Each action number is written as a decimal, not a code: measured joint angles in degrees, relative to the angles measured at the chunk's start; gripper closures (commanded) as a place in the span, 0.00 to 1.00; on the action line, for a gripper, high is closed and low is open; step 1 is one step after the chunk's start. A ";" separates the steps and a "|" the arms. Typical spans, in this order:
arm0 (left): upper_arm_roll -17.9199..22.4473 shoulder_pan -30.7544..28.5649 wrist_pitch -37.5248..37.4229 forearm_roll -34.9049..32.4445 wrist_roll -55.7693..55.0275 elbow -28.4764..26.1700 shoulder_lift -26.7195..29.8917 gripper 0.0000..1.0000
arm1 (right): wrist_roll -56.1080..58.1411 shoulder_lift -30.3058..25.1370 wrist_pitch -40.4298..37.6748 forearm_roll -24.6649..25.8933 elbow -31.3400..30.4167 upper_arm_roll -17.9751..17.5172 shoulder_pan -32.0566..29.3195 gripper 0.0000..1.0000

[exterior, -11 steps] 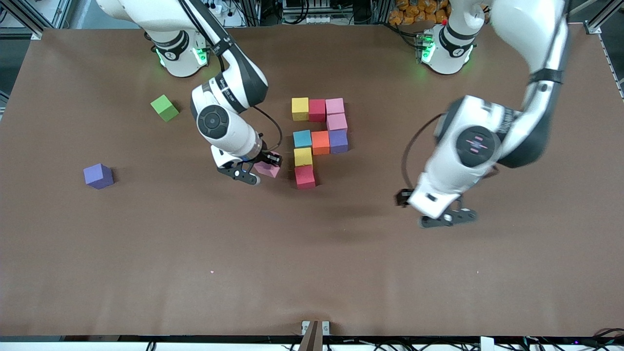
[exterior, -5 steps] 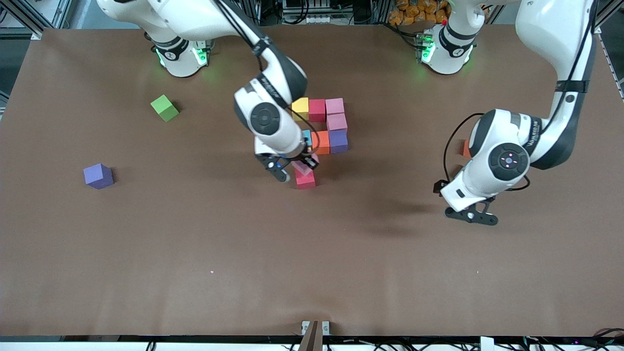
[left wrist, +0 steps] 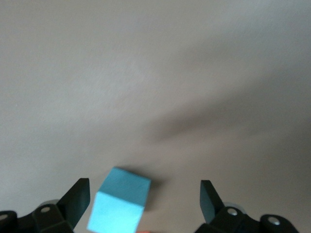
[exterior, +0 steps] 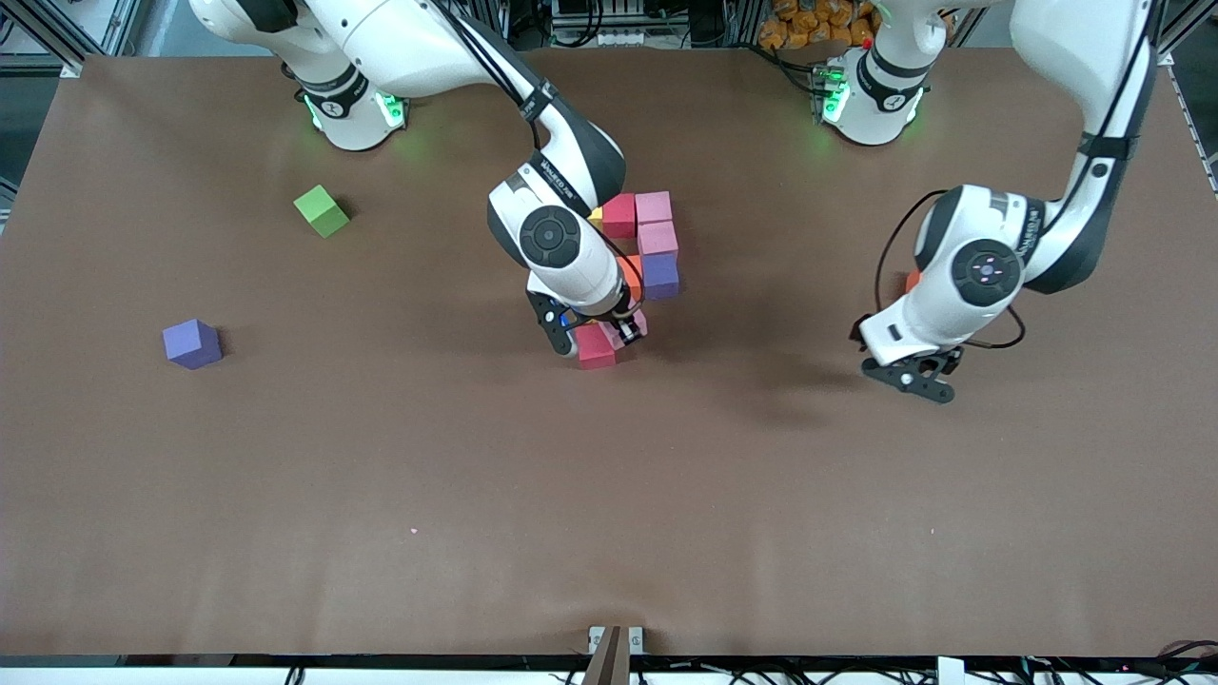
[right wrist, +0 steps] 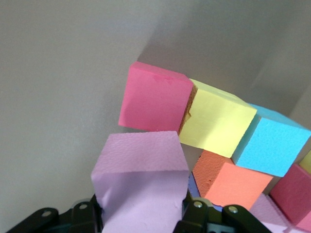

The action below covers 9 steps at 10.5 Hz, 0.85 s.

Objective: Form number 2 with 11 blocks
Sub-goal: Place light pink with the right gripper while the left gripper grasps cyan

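Toward the right arm's end of the table (exterior: pixel 285 476), one purple cube (exterior: pixel 192 343) and one green cube (exterior: pixel 321 210) are seen, both well apart from the number 2 (exterior: pixel 657 243).

The right gripper (exterior: pixel 598 335) is closed on one pink block (right wrist: pixel 141 189), which is held at two opposite flat faces. It is held low over the spot just beside the red block (exterior: pixel 596 350) at the end of the number 2 nearest to the front camera.

In the number 2, nine blocks are counted when both views are used: two yellow, two red, two pink, one orange, one purple and one light blue. With the held pink one, ten are counted.

The left gripper (exterior: pixel 912 379) is wide open and holds nothing. It hovers over one light blue block (left wrist: pixel 119 201), which lies alone on the table and is probably the eleventh.

The blocks look matte and foam-like. They are judged to be light, a little soft and not slippery, so a gentle squeeze is enough. Each one is best taken at the middle of two parallel sides, so that it is not turned when it is set against its neighbour.
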State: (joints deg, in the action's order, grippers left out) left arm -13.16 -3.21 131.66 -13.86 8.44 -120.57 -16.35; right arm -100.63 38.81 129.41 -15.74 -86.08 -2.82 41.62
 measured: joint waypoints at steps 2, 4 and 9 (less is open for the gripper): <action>-0.01 -2.58 0.39 0.00 6.14 -0.81 0.07 0.00 | -3.92 0.93 2.03 -0.01 0.00 -0.05 0.08 0.87; -0.07 -2.93 0.89 -0.03 8.88 -1.46 -0.53 0.00 | -7.89 2.00 4.23 -0.01 0.13 -0.13 1.16 0.87; -0.05 -7.50 3.04 -0.04 17.49 -1.73 -3.30 0.00 | -16.89 4.25 4.81 -0.02 2.15 -0.14 2.24 0.87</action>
State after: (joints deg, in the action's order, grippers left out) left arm -13.21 -10.71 134.69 -13.90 25.93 -122.30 -19.65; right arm -117.52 43.06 134.21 -15.76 -83.93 -2.96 43.85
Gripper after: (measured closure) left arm 0.000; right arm 0.423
